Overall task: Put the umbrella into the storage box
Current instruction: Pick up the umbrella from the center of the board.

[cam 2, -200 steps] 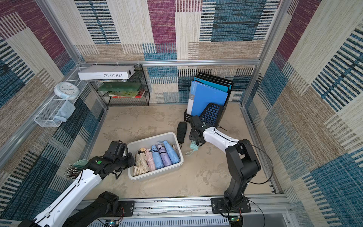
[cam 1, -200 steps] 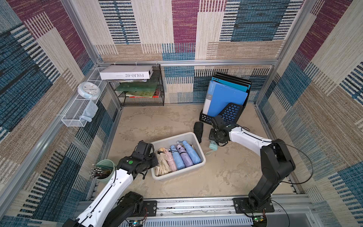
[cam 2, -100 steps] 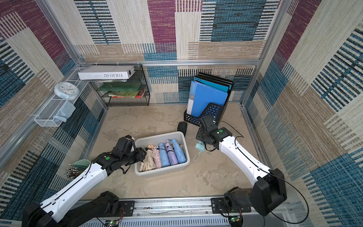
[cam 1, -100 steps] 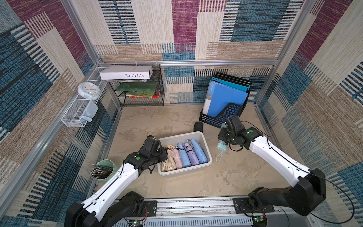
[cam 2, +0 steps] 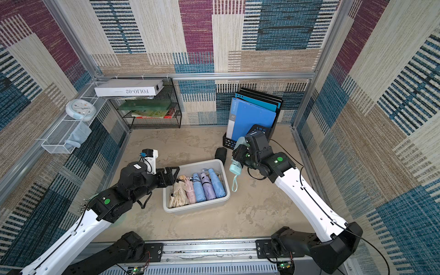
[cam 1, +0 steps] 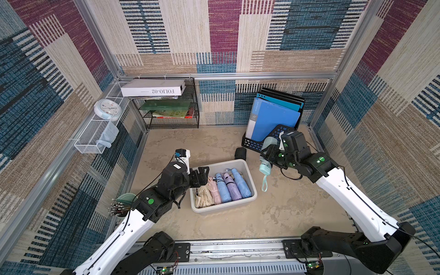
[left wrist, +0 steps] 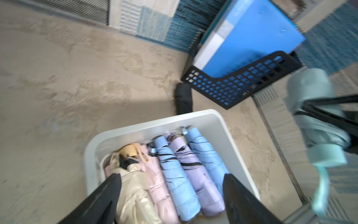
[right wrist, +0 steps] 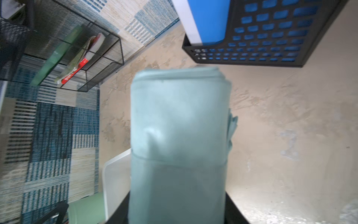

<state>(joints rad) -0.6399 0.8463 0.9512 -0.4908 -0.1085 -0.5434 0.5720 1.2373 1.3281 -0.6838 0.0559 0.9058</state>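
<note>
Aloft, mint umbrella (cam 1: 264, 167) clamped in right tool (cam 1: 270, 154), just beside storage box (cam 1: 223, 207)

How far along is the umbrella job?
Done: five umbrellas lie side by side in the box. In hand: the right gripper holds the mint umbrella up beside it; the left gripper is open over the box. Left: get the mint one in, then probably the black umbrella lying behind the box.

In both top views, the white box (cam 1: 152, 87) (cam 2: 128, 88) at upper left reads "FOLIO-02" along its side, printed upside down.
</note>
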